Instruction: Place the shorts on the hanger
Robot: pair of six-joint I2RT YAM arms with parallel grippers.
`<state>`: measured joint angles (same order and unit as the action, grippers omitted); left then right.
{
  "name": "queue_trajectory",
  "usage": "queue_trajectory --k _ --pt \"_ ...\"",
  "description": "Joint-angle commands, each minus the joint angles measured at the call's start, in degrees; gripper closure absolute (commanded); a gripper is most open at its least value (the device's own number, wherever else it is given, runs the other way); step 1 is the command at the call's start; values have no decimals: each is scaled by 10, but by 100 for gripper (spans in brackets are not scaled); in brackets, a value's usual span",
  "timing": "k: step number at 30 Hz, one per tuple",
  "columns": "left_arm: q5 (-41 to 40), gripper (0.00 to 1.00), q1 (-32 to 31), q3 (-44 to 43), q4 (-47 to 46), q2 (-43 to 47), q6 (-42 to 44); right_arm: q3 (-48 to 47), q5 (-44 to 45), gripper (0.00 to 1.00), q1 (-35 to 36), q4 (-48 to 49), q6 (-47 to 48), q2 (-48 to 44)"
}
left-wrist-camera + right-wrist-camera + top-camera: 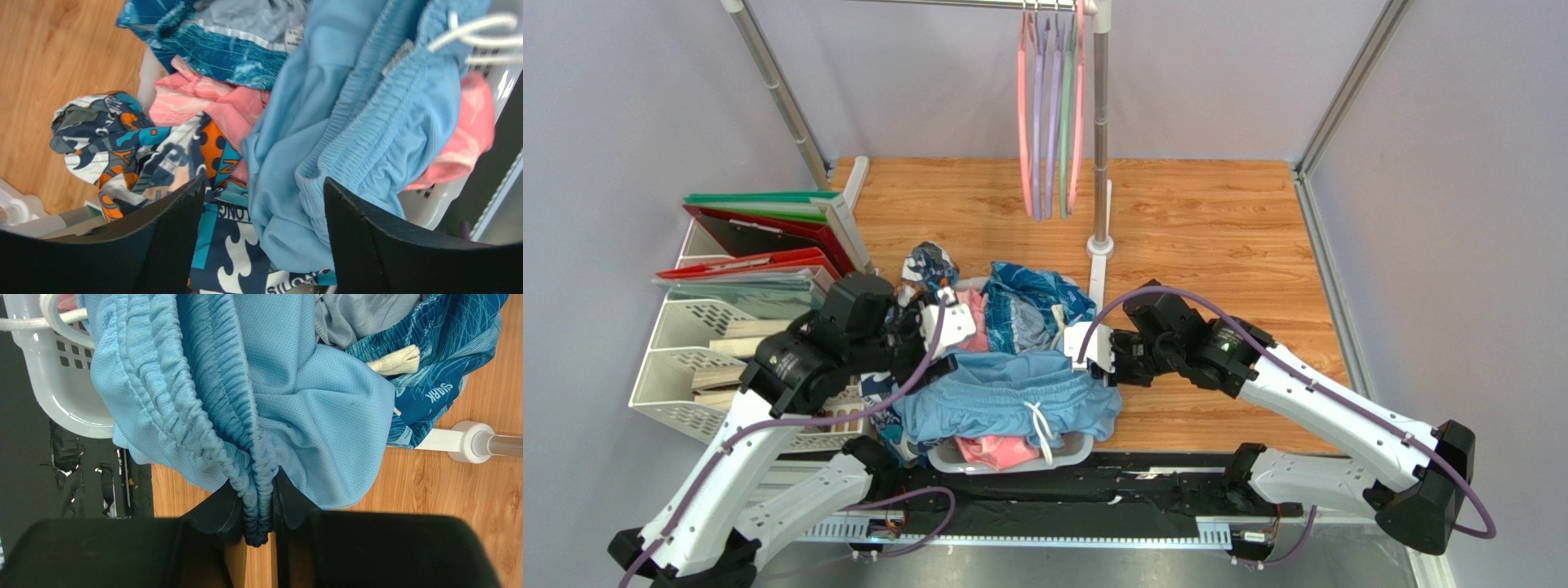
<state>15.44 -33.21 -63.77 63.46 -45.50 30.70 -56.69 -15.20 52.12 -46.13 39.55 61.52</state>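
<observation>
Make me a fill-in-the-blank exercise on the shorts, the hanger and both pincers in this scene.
1. The right pincer is shut on the gathered ____ of the light sky-blue fabric shorts.
2. The left pincer stands ____ above the clothes pile, gripping nothing.
3. The thin salmon-pink plastic hanger hangs from the metal ____, not yet carrying the shorts.

Missing words: waistband; open; rail.

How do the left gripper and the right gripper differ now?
The left gripper is open and holds nothing; the right gripper is shut on the shorts at the waistband. The left gripper points at the pile of clothes; the right gripper is at the pile's edge, above the wooden table. Both have black fingers.
</observation>
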Motion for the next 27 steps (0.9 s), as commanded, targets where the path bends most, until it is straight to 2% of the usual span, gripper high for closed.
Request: queue_trajectory --k 1,4,5,7,8,9,11,15,20,23,27 --pt "93 13 56 -61 34 -50 3 -40 -8 81 4 0 1 -10" --pt "117 11 65 -78 47 -78 23 -47 -14 70 4 -3 -4 -4" --pt "128 9 66 -87 60 -88 32 -47 -15 58 4 -8 -2 -3" --pt "145 5 66 -96 66 -94 45 -51 -22 46 4 -33 3 -10" --pt "145 5 65 -108 60 -97 41 -54 -21 33 4 -40 1 -14" --pt "148 5 66 -116 54 -99 30 -55 -19 27 4 -44 -7 -28" --pt "149 6 66 -152 15 -108 -1 -71 -10 23 4 -44 -36 -40" --pt "141 8 67 -246 -88 -152 -145 -123 -2 21 1 -41 -91 -54" --pt "123 12 78 -444 -169 -288 -280 -197 3 18 -32 -41 -169 -42" --pt "128 16 110 -520 -218 -357 -413 -243 4 16 -56 -34 -234 -31" --pt "151 21 140 -573 -276 -426 -532 -288 -8 14 -89 -27 -296 -18"
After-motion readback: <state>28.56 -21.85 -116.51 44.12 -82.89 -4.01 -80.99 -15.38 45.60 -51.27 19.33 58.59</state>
